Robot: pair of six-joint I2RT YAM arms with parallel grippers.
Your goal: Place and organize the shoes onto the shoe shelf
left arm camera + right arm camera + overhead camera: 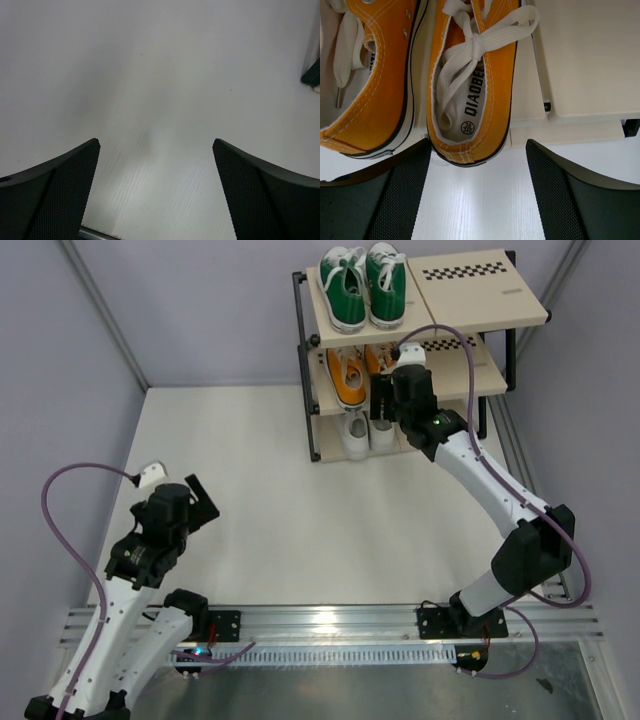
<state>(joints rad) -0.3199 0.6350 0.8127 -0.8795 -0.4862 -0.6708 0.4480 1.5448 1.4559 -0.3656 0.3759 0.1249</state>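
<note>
Although light by the look of it, expect the nearer orange shoe (470,100) to be floppy above and firm below: soft canvas upper, loose white laces tied in a bow, stiffer rubber sole edged with a dark line. Best to pinch across the heel collar or the sides of the sole, never the laces, likely to slip and drag. Lies toe-inward on the middle board of the shoe shelf (580,60), close beside its partner (375,100), heel apparently jutting a little past the near edge. Meets the right gripper (477,145) heel-first, with textured black fingers (395,200) spread wide to either side and pinching nothing. From above, shows the green pair (363,285) on the top board, the orange pair (350,375) below it and the white pair (362,435) on the lowest tier, all on the left half; smooth beige boards, thin black frame, checkered strip on the bare right half. Nothing held on the other side either: left gripper (156,142) spread over the matte white table (150,60), well apart from the shelf. Looks nearly finished, with perhaps only a nudge needed to square that heel.
</note>
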